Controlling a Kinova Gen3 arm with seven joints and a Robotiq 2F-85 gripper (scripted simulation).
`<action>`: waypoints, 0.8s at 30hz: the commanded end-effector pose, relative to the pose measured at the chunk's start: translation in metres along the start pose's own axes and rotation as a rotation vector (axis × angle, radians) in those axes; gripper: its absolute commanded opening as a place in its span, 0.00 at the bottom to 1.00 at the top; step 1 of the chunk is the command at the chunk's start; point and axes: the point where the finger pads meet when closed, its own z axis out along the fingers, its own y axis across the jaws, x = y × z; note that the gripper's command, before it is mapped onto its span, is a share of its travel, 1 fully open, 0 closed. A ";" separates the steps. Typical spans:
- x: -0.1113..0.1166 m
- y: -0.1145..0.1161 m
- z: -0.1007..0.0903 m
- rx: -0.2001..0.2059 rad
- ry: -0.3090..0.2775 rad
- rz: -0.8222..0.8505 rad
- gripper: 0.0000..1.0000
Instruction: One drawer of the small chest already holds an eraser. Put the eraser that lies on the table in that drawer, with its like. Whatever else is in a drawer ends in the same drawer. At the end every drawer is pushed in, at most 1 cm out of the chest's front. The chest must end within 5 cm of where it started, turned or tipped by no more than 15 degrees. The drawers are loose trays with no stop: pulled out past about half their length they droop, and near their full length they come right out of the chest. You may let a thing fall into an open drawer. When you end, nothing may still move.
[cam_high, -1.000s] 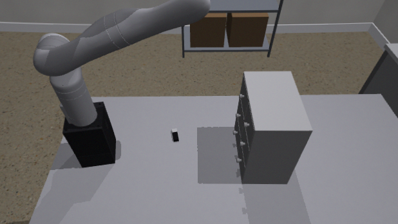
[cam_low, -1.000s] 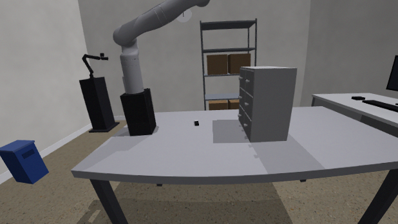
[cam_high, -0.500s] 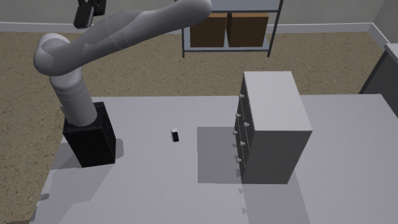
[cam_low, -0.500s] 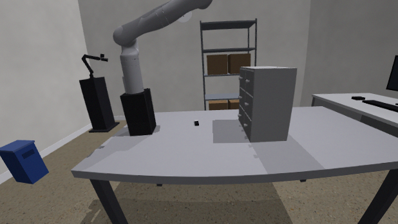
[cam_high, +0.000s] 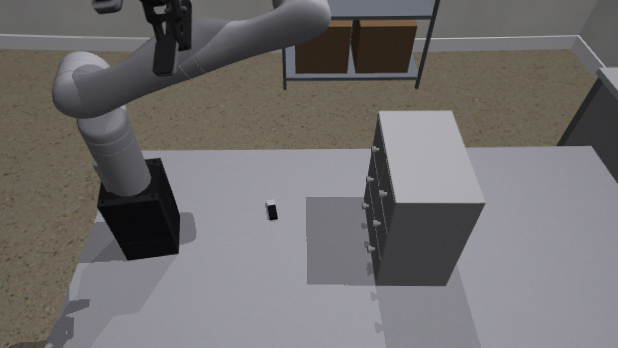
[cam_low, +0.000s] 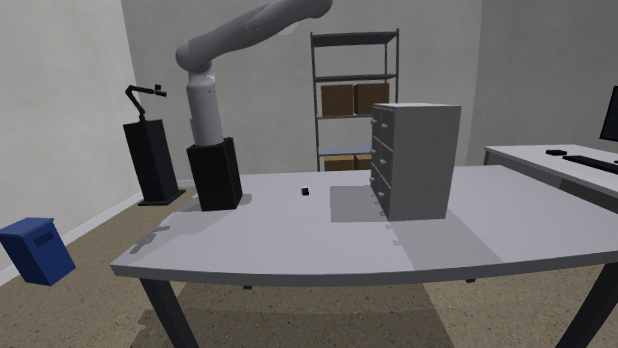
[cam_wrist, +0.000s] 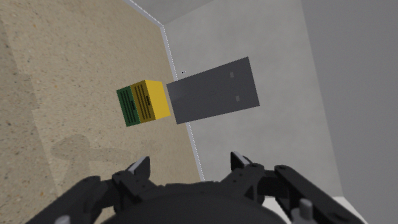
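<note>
I see nothing of the task done yet. The small black-and-white eraser (cam_high: 271, 209) lies on the grey table (cam_high: 240, 280), well apart from the tall grey chest of drawers (cam_high: 425, 165), whose drawers all look pushed in. My black two-finger gripper (cam_wrist: 192, 167) hangs high, fingers spread, holding nothing.

No readable text anywhere, dark printed lines on the yellow and green box (cam_wrist: 143, 102) too blurred to read, blue box (cam_low: 36, 250) with a blank darker panel
</note>
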 end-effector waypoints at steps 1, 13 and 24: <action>0.010 -0.029 0.007 0.070 0.017 -0.006 1.00; 0.018 -0.058 0.013 0.140 0.032 -0.011 1.00; 0.026 -0.087 0.016 0.209 0.043 -0.018 1.00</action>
